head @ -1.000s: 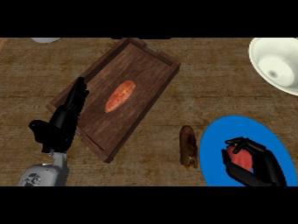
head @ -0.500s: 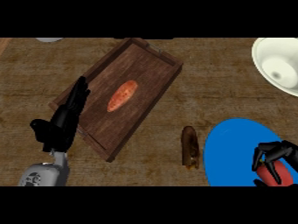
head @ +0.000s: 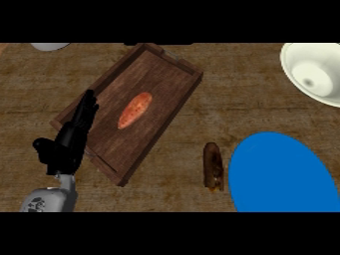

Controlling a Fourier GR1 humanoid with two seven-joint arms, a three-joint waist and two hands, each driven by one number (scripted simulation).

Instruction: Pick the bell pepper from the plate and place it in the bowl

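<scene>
The blue plate (head: 283, 174) lies at the lower right with nothing on it. The white bowl (head: 323, 73) sits at the upper right edge, and its inside shows no pepper. No bell pepper appears anywhere in the head view. My left hand (head: 68, 142) rests open at the lower left, fingers straight, lying over the left edge of the wooden tray (head: 158, 82). My right hand is out of the view.
An orange sweet potato (head: 135, 110) lies in the middle of the wooden tray. A small brown object (head: 213, 167) lies on the counter just left of the plate. A grey rim (head: 49, 46) shows at the top left.
My right hand, curled round the red pepper over the plate, slid to the right and has left the view with it. The plate now lies bare. The left hand has not moved.
</scene>
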